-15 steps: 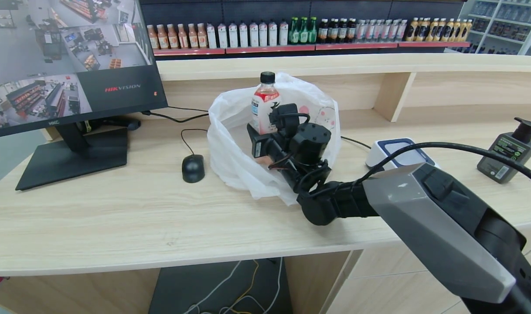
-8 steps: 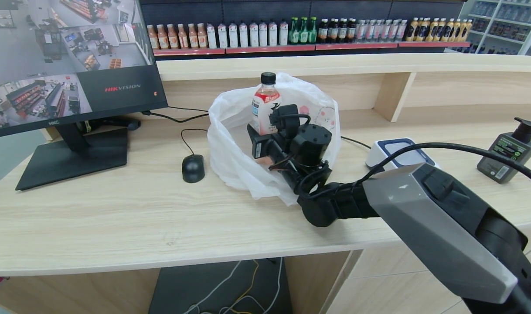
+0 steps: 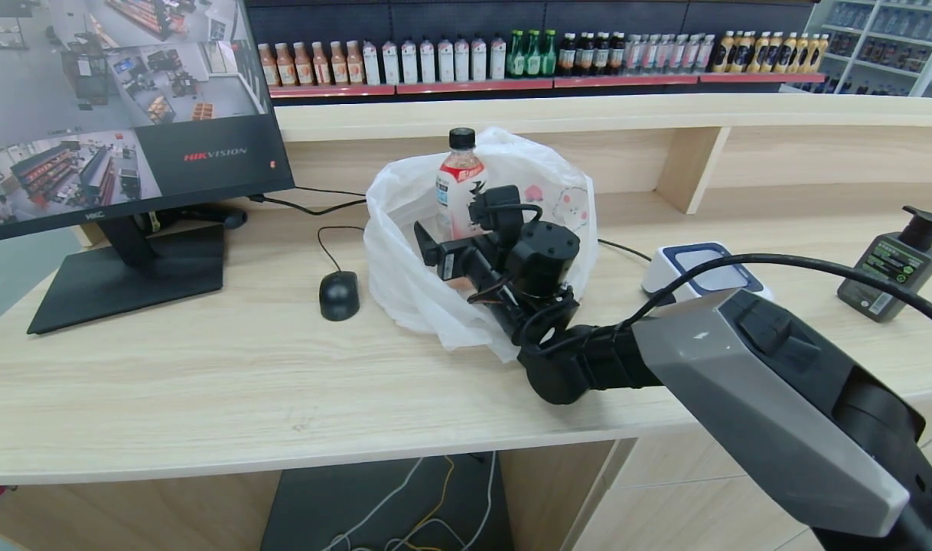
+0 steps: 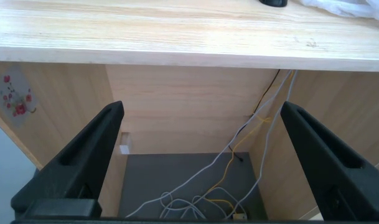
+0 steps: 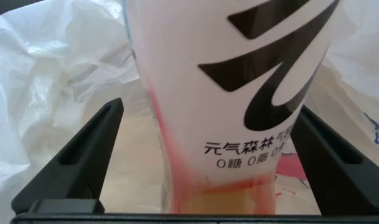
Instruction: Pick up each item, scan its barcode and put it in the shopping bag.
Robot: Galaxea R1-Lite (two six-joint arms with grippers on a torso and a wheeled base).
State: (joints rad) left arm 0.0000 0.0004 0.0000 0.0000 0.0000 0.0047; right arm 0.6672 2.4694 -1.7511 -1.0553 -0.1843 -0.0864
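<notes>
A drink bottle (image 3: 460,184) with a black cap and a pink and white label stands upright inside the white shopping bag (image 3: 405,260) at the middle of the counter. My right gripper (image 3: 458,229) reaches into the bag and is open, one finger on each side of the bottle (image 5: 239,93), with a gap on one side. Bag plastic (image 5: 46,81) shows behind it. A dark pump bottle (image 3: 894,264) stands at the far right, beside the barcode scanner (image 3: 699,268). My left gripper (image 4: 201,109) hangs open below the counter's front edge, holding nothing.
A monitor (image 3: 114,115) on a black stand fills the counter's left, with a wired mouse (image 3: 338,295) beside the bag. A raised wooden ledge (image 3: 688,115) runs behind. Loose cables (image 4: 239,168) hang under the counter.
My right gripper has opened and let go of the bottle. The bottle now stands free in the bag, shifted slightly left.
</notes>
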